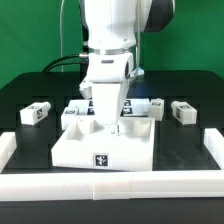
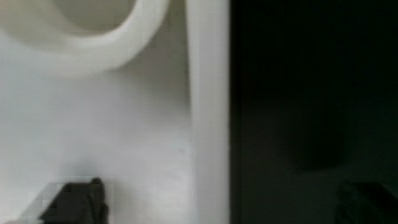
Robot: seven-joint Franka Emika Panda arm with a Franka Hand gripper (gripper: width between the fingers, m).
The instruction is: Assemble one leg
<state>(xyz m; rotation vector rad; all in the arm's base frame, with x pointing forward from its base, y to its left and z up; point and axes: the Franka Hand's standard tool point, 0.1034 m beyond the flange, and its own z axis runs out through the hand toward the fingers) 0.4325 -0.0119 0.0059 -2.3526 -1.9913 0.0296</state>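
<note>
The large white square panel (image 1: 100,150) lies at the table's front centre, with a marker tag on its front face. My gripper (image 1: 108,120) hangs low over the panel's far part. In the wrist view the gripper (image 2: 217,203) is open and empty. One dark fingertip (image 2: 71,203) is over the panel's white top (image 2: 107,130); the other is over the black table beyond the panel's edge. A round corner socket (image 2: 80,35) shows close by. Small white legs with tags lie on the table: one at the exterior view's left (image 1: 36,113), one at its right (image 1: 183,110), two behind the panel, one on either side of the arm (image 1: 150,104).
A white raised border (image 1: 110,185) runs along the table's front and up both sides. The black table top (image 2: 311,100) lies beside the panel's edge. A green backdrop stands behind the arm.
</note>
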